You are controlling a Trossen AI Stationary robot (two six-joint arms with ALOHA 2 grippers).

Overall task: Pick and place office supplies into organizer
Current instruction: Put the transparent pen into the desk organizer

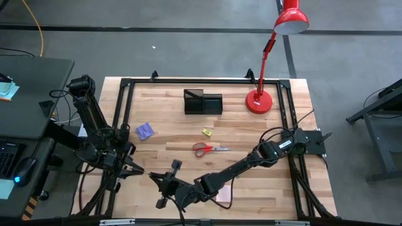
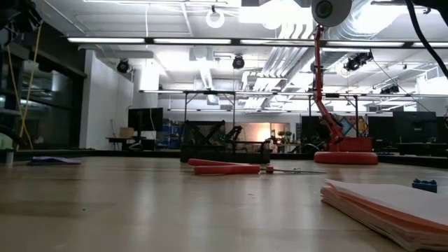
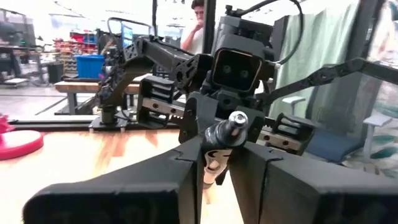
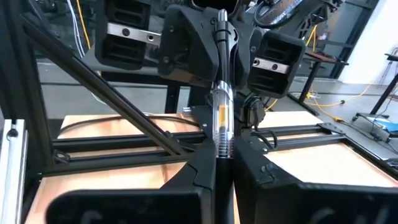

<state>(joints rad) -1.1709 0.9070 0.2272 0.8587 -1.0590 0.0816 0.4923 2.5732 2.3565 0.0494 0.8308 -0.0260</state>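
Wooden tabletop (image 1: 251, 132) is stretching out under the red desk lamp (image 1: 259, 100), with the black boxy organizer (image 1: 203, 102) sitting beside its base. Red-handled scissors (image 1: 210, 149), a tiny yellow piece (image 1: 206, 132) and a purple note pad (image 1: 145, 130) are lying loose mid-table. Near the front edge, the right pincer (image 4: 224, 163) and the left pincer (image 3: 214, 152) are both clamping one clear-barrelled pen (image 4: 221, 112) between them, partly hiding a pink note pad (image 1: 223, 196).
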